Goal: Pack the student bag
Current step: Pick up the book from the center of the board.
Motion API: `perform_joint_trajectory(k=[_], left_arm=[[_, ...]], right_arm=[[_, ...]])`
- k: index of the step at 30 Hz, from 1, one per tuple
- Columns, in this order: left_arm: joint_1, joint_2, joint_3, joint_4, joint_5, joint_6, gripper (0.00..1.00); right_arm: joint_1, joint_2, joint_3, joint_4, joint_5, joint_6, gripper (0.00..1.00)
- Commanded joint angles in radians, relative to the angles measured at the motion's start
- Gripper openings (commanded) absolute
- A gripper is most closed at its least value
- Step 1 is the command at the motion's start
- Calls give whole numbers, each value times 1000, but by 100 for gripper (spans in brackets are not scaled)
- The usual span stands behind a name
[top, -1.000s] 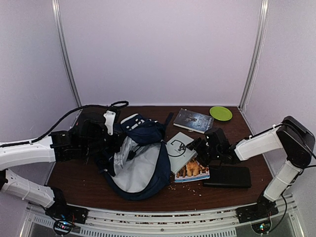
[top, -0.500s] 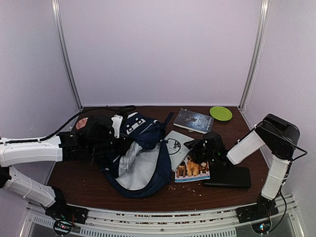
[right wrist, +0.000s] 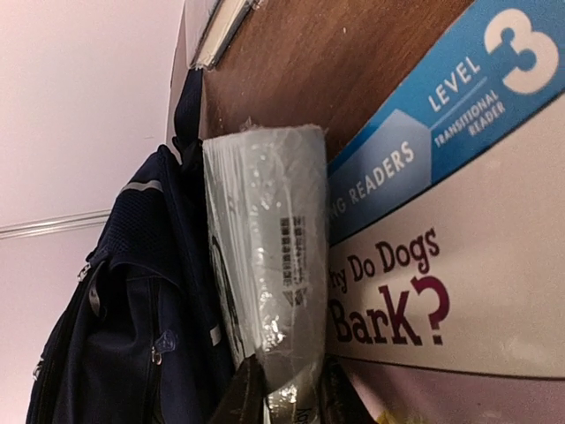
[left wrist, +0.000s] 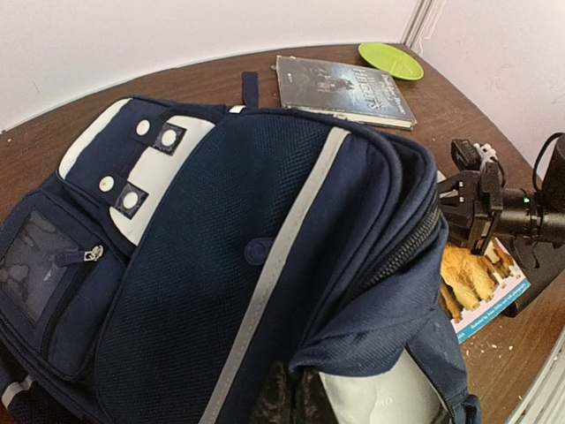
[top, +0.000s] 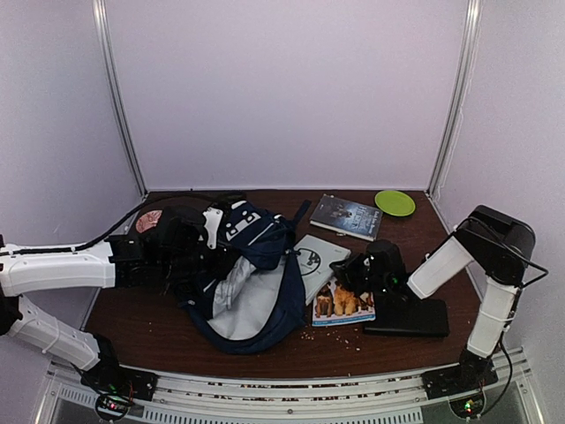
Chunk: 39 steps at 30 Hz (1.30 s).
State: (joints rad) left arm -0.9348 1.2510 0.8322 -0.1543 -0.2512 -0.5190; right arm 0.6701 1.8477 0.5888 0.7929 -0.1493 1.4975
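Pinches, with the left gripper [left wrist: 290, 399] clamped tight, the zip-edged rim of the student bag [top: 252, 283], a large soft navy mesh-fabric backpack with thin pale stripes, white studded patches and a smooth grey lining, slumped left of centre on the smooth dark-brown wooden table [top: 141, 327]. Nips, with the right gripper [right wrist: 291, 399] set narrow, the rounded edge of a crinkly plastic-wrapped pale grey book [right wrist: 265, 265] just beside the bag's mouth and against a glossy flat reader with dogs on its cover [top: 342, 305]. Shows, right of the reader, a matte black flat rectangular case [top: 408, 316]; farther back, a dark glossy book [top: 346, 215] and a round lime-green plate [top: 395, 203].
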Motion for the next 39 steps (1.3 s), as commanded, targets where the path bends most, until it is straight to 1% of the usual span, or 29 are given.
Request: perform_joint_trajectory(k=[1,3,4,5,9,11,14,16,18,20,22,24,27,30,33,37,39], left_arm=[[21,17,25,-79,-34,-2,12],[21,-3,25,-85,-32,0,25],[21,-13,25,-87,-31,1,29],[21,-24,27,-91,-32,1,31],[21,-47,40,-98,-35,4,34],[21,-42,50,-100,-26,6,40],[20,-38,66,-105,-8,7,55],[19,-50,76,-110,-2,7,66],[19,-75,85,-115,-9,8,75],[19,-97,96,-122,-21,12,81],[19,-118,109,-134,-41,16,85],[18,-145,116,-140,-69,16,89],[17,-186,117,-131,-102,11,97],[18,-216,117,-109,-109,15,98],[17,-213,133,-103,-75,28,98],[17,-217,121,-41,1,27,98],[17,-220,118,-2,37,28,98]], right_arm=[[8,-104,-57,-79,-44,-82,0],[8,-185,-72,-141,-27,-132,0],[7,-229,-76,-203,-16,-160,0],[7,-279,-75,-259,-1,-191,0],[7,-455,-66,-458,71,-300,0],[7,-522,-59,-532,92,-340,0],[7,-617,-57,-617,124,-385,0],[8,-686,-58,-670,151,-412,0],[8,-760,-56,-722,182,-443,0],[8,-829,-49,-768,205,-476,0],[8,-885,-33,-813,222,-505,0],[8,-934,-11,-859,228,-531,0],[8,-993,26,-909,227,-572,0],[8,-1036,58,-951,222,-599,0],[9,-1056,59,-965,212,-604,0],[8,-1099,55,-922,170,-604,0],[9,-1114,80,-896,115,-614,0]])
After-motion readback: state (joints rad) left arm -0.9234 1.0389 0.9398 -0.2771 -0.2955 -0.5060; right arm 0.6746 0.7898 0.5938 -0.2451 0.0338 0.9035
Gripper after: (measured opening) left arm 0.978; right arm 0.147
